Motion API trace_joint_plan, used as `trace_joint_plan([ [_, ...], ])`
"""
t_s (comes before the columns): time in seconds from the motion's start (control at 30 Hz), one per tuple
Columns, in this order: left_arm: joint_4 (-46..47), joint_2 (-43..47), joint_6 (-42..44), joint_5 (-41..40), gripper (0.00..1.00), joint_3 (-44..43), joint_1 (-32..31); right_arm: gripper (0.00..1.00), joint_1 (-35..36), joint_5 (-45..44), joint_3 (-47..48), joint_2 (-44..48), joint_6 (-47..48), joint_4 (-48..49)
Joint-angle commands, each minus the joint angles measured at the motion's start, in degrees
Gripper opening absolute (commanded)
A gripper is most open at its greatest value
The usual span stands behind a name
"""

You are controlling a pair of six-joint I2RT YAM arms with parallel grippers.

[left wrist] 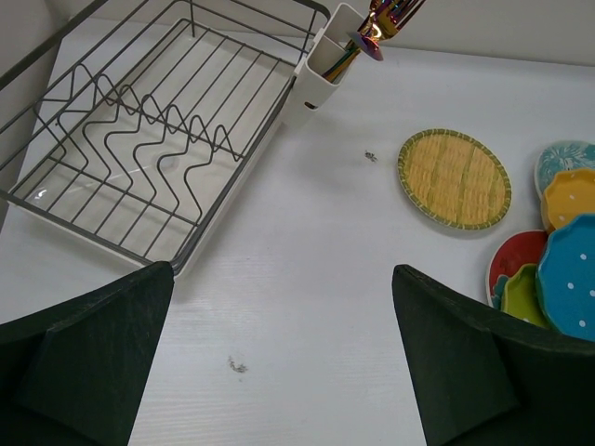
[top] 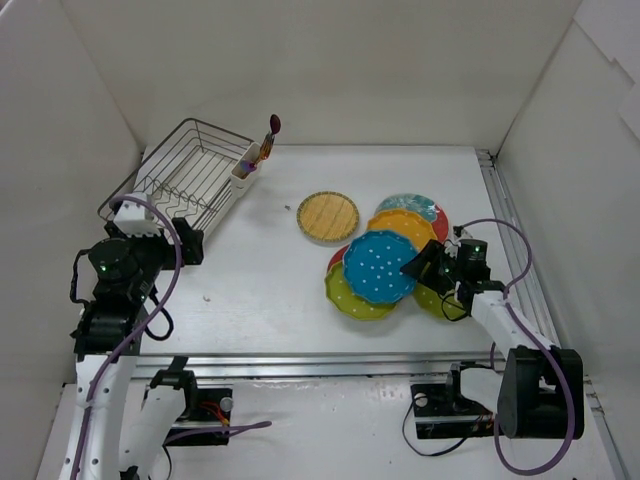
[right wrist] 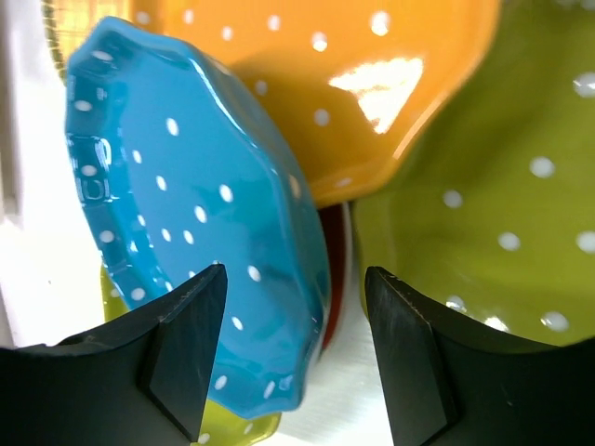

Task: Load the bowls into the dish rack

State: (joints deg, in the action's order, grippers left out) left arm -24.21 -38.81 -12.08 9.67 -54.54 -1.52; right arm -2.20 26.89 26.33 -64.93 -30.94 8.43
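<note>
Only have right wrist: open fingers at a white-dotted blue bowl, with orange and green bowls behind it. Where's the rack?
Observer: The rectangular silver wire dish rack sits at the far left of the table, well away from the bowl pile.
Operator: Anything loaded?
Observer: No. The left wrist view shows every slot without a bowl.
Operator: Left arm busy?
Observer: No. The left gripper is open and holds nothing, over bare table just off the rack's near edge.
</note>
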Motion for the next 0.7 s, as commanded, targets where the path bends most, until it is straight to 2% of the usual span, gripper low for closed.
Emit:
trace_joint_plan([
  [0.0,3.20,-0.83,0.56,1.58,0.99,-0.83,0.29,0.58,-0.18,4.39,-0.22,-1.08,-0.09,7.39],
  [0.4,3.11,-1.36,0.39,2.46,1.00,-0.91,0.29,0.55,-0.26,7.38,-2.15,-4.07,-1.84,13.63],
  [0.53,3.03,-1.27,0.39,2.54,0.99,-0.91,0.29,0.52,-0.18,7.91,-2.42,-4.24,-2.02,14.25],
  [0.67,3.03,-1.53,0.39,2.81,1.00,-0.91,0.29,0.44,-0.18,8.61,-2.68,-3.98,-2.11,14.86],
])
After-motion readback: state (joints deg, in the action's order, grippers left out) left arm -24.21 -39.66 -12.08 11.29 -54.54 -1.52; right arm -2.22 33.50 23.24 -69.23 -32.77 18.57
